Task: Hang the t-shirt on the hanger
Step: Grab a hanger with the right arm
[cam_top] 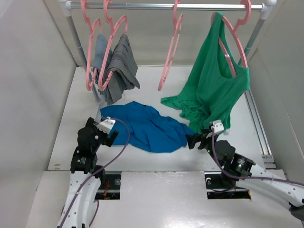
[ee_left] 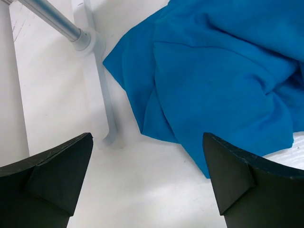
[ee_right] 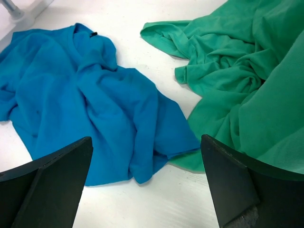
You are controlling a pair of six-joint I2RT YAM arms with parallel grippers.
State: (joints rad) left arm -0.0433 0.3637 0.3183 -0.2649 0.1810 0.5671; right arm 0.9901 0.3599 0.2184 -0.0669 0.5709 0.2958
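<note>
left gripper [ee_left: 147,137] spread wide, holding nothing, at the t-shirt's [cam_top: 147,127] near-left edge. right gripper [ee_right: 146,138] likewise spread, at its right edge. the shirt lies crumpled on the table [cam_top: 71,142], touching the green top [cam_top: 213,80]. the hanger [cam_top: 170,52] hangs on the rail [cam_top: 190,6] behind.

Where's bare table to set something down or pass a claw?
Free: near strip between t-shirt and table edge, left claw to right claw; left margin by the wall; far middle under empty hanger. Crowded: right, green top meets t-shirt; far left under grey garments.
</note>
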